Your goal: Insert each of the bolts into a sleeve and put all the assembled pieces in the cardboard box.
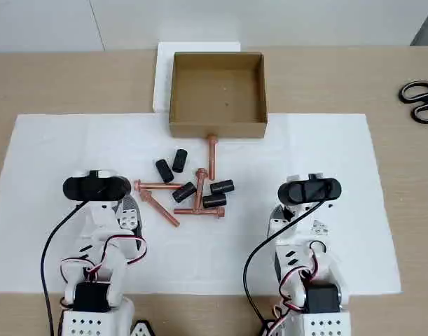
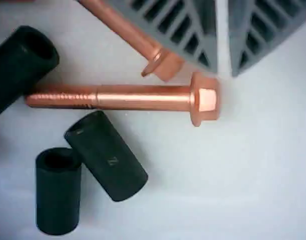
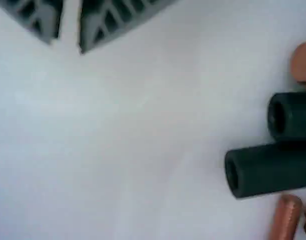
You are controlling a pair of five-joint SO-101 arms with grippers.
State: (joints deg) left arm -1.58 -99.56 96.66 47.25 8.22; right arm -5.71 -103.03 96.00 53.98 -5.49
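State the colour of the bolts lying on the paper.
Shiny copper, a reddish orange; the bolts show it best in the left wrist view.

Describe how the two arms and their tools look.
The left arm and right arm are white with black motors, a black oval camera on top, a thick black cable and thin red and white wires. The left tool and right tool have grey ribbed fingers.

No legible text, faint unreadable mark on one black sleeve (image 2: 105,155)
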